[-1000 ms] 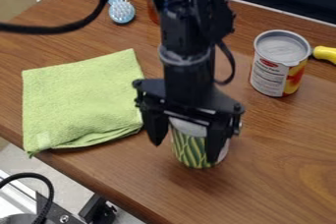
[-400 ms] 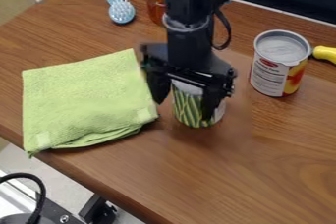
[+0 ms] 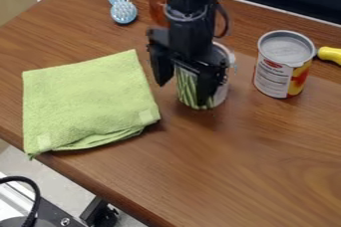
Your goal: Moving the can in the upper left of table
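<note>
Wooden worktop (image 3: pixel 240 156) runs beneath the gripper (image 3: pixel 182 93), which appears to grasp the green-labelled can (image 3: pixel 188 89) between its fingers. Grasping seems done; placing it farther up-left of the gripper, towards the blue brush (image 3: pixel 123 12), and releasing remain.

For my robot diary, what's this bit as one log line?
hand: at green-patterned can | green cloth: folded, nearby | red-yellow can: upright, apart
</note>
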Action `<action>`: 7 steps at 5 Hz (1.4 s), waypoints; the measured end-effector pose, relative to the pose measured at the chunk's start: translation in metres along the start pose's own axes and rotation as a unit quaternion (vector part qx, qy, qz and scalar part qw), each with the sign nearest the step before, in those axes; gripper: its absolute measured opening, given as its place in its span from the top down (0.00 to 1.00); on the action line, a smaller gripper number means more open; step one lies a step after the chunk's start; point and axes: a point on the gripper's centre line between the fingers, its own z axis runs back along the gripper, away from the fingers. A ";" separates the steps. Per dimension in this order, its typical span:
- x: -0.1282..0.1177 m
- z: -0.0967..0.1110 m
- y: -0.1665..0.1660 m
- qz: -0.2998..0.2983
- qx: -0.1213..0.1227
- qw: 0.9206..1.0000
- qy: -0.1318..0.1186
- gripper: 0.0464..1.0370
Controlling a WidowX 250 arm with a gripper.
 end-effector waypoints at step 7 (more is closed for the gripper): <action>0.078 -0.005 0.017 0.007 -0.001 0.999 -0.033 0.04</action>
